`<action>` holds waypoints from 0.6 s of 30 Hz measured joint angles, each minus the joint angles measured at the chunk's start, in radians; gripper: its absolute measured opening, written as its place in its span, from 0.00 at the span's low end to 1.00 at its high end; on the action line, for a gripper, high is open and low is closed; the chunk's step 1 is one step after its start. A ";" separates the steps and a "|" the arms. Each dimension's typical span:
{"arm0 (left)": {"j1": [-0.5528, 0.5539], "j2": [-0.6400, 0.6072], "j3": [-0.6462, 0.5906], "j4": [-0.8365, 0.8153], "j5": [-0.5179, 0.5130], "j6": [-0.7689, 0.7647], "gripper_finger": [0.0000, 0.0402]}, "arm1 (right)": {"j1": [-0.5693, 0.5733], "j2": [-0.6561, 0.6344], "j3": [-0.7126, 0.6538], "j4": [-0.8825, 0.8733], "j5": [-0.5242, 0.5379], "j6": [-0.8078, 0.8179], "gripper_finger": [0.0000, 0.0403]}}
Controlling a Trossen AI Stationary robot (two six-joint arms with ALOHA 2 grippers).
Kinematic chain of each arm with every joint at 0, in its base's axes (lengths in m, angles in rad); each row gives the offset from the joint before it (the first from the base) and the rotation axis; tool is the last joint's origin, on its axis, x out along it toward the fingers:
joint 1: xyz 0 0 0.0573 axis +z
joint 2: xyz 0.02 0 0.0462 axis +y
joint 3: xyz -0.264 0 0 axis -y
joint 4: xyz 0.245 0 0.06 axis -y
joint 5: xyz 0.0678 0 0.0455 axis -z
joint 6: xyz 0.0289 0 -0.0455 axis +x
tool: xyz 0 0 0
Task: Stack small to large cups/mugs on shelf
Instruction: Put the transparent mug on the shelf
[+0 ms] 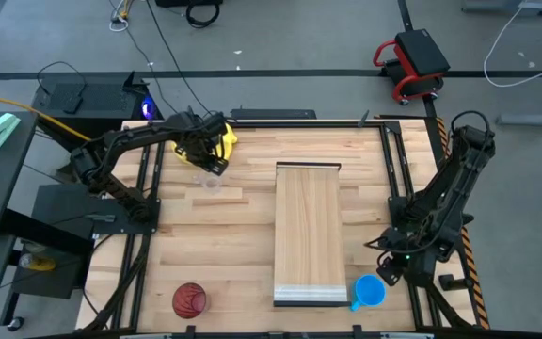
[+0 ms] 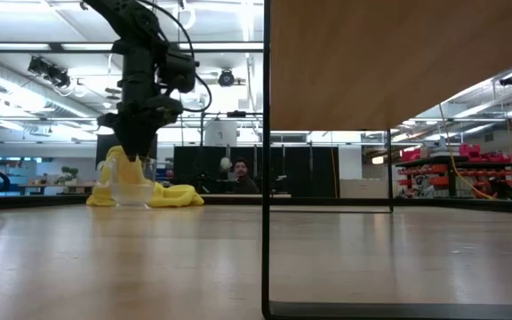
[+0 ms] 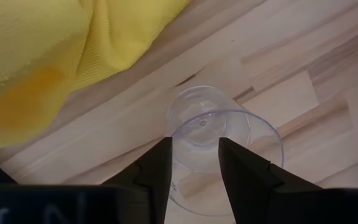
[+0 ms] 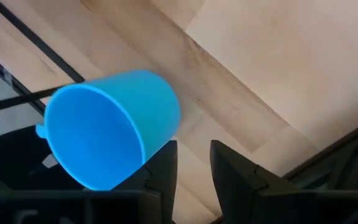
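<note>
Your left gripper (image 3: 194,163) hangs over the small clear cup (image 3: 219,140) at the far left of the table, fingers parted. In the left wrist view the two dark fingers (image 3: 160,168) stand over the rim area of the cup, but whether they touch it you cannot tell; nothing shows it gripped or lifted. The low view shows the cup standing on the wood with the arm coming down onto it from above. Just beside it lies the yellow cloth (image 1: 225,139), bunched, between the cup and the table's far edge.

Across the table, your right gripper (image 4: 193,163) waits at the near right corner, jaws apart and empty, with the bright blue mug (image 1: 370,292) just beside it. In the right wrist view the mug looks tipped, its mouth turned toward the camera, close against one finger; contact cannot be confirmed.

The dark red ribbed cup (image 1: 190,300) sits alone at the near left corner, well apart from both arms.

The shelf (image 1: 309,231), the long pale board in the middle of the table, carries nothing. By that evidence the task is at its start: no cup is placed, none nested. What remains, as a judgement, is everything: securing the clear cup, gathering the blue and the red, and building the stack on the board.
</note>
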State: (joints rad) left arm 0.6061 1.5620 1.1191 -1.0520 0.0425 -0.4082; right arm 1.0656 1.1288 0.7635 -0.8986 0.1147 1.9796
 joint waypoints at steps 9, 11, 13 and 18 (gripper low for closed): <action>-0.043 0.000 0.000 0.056 0.009 -0.026 0.33 | -0.001 -0.006 0.000 -0.001 0.042 -0.013 0.25; -0.049 0.000 0.000 0.065 0.015 -0.027 0.33 | -0.001 -0.006 0.000 -0.001 0.042 -0.017 0.25; -0.055 0.000 0.000 0.081 0.033 -0.031 0.33 | -0.001 -0.006 0.000 -0.001 0.042 -0.019 0.25; -0.079 0.000 0.000 0.127 0.050 -0.053 0.32 | -0.001 -0.006 0.000 -0.002 0.047 -0.019 0.25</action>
State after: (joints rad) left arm 0.5274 1.5620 1.1191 -0.9248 0.0927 -0.4609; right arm 1.0649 1.1233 0.7639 -0.9005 0.1622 1.9602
